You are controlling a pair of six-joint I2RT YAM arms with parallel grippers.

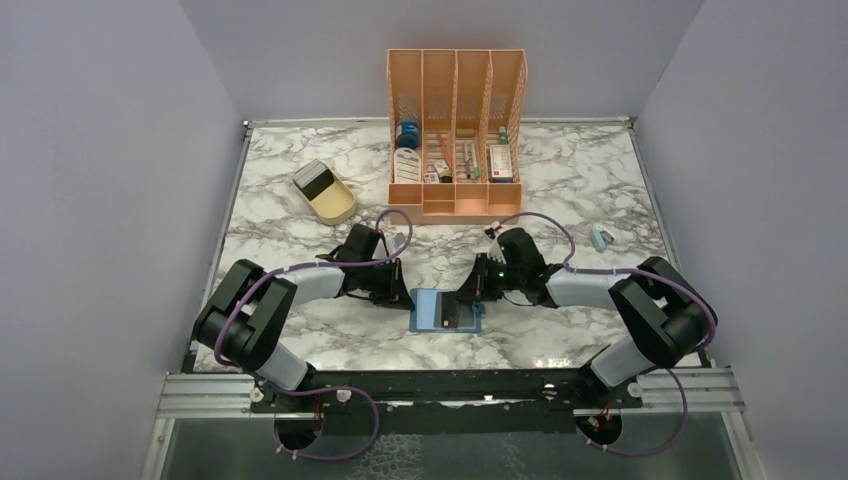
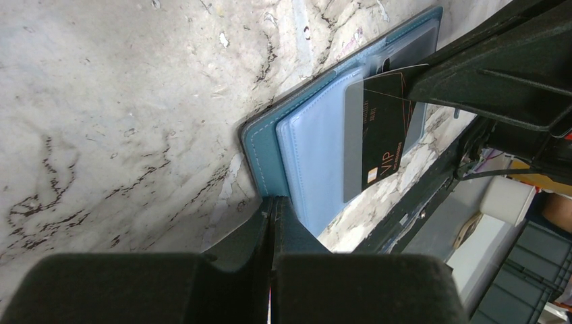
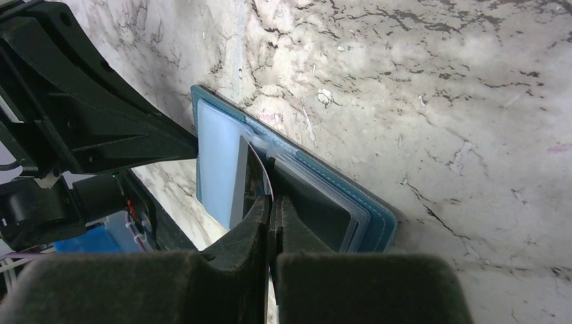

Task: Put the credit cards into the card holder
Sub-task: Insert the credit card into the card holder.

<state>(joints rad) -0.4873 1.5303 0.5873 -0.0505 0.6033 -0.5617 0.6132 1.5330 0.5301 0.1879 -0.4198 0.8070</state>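
The teal-blue card holder (image 1: 445, 310) lies open on the marble between my two grippers. My left gripper (image 2: 273, 201) is shut, its tips resting on the holder's (image 2: 266, 145) near edge with nothing between them. My right gripper (image 3: 273, 200) is shut on a black credit card (image 2: 384, 125) marked VIP, which it holds on edge and slightly bowed over the holder's pockets (image 3: 317, 202). The grey strip of that card lies against the light-blue inner flap. More credit cards (image 1: 317, 180) sit in the beige tray at the back left.
The beige tray (image 1: 335, 205) stands back left. An orange slotted organiser (image 1: 457, 120) full of small items stands at the back centre. A small teal object (image 1: 600, 238) lies at the right. Grey walls close in three sides.
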